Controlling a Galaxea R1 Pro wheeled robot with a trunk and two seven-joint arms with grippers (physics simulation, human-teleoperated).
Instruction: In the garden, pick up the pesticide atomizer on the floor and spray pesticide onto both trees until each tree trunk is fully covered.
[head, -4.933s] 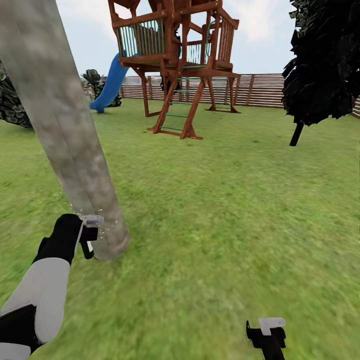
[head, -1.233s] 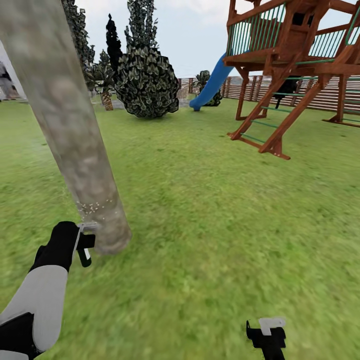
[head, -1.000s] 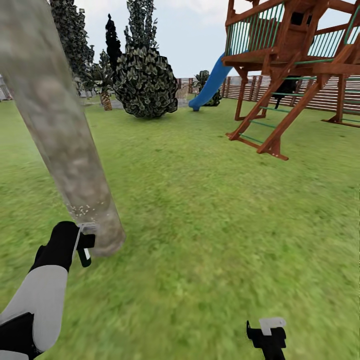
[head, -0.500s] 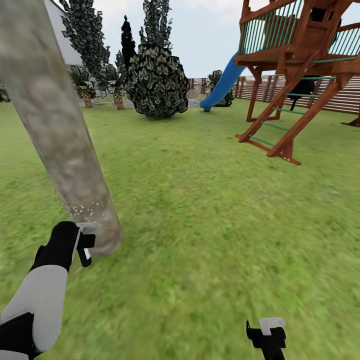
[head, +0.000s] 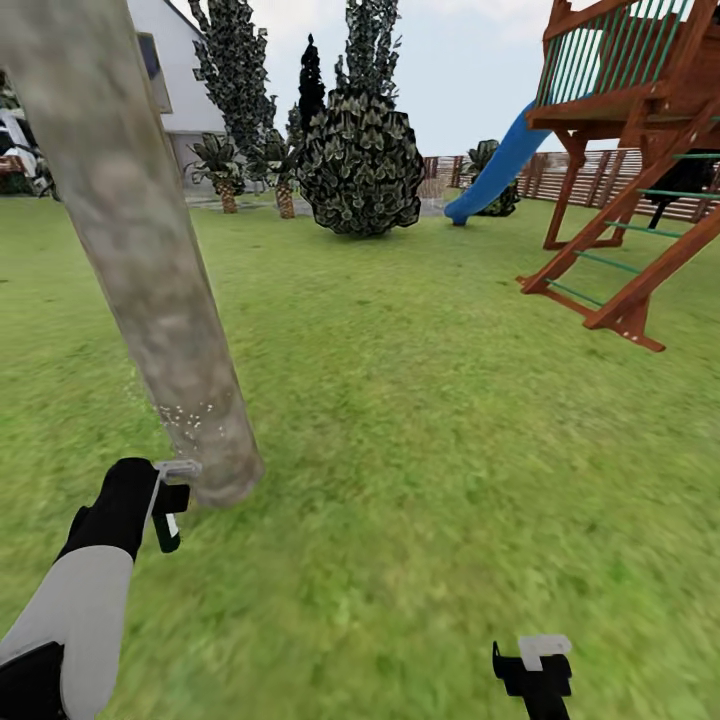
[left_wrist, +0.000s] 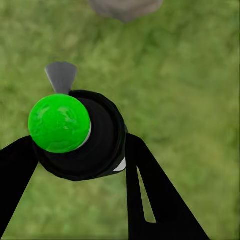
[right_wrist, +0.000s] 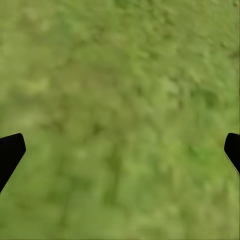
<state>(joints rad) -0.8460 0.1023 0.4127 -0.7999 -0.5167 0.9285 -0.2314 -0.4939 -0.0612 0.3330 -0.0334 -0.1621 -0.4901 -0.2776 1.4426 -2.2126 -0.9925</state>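
- We hold the sprayer (left_wrist: 80, 137) in our left gripper (left_wrist: 82, 165); seen from the left wrist, its round black body with a bright green cap sits between the two dark fingers (left_wrist: 145, 195), which are closed against its sides.
- A small white mark shows at the edge of its body, and a grey nozzle piece sticks out past the green cap.
- From the head view, the left gripper (head: 168, 498) and the sprayer (head: 172, 515) are low down, just beside the base of the tree trunk (head: 150, 270); we cannot tell whether they touch.
- The trunk is a thick column of blotchy grey-brown bark that leans across that view, and its foot stands on the grass (head: 420, 420).
- Small pale specks dot the bark just above the gripper.
- From the left wrist, the foot of the trunk (left_wrist: 125, 7) shows just past the nozzle.
- Our right gripper (head: 535, 665) hangs low over the grass, well apart from the trunk; from the right wrist its dark fingertips (right_wrist: 10, 152) stand wide apart with nothing between them.
- Further off stand a round dark bush (head: 360, 165), tall narrow dark trees (head: 235, 70), short palms (head: 220, 165), and a white house (head: 180, 80).
- To the right rises a wooden play tower (head: 640, 150) with green rails and a blue slide (head: 495, 165), and a slatted brown fence (head: 560, 180) runs behind it.
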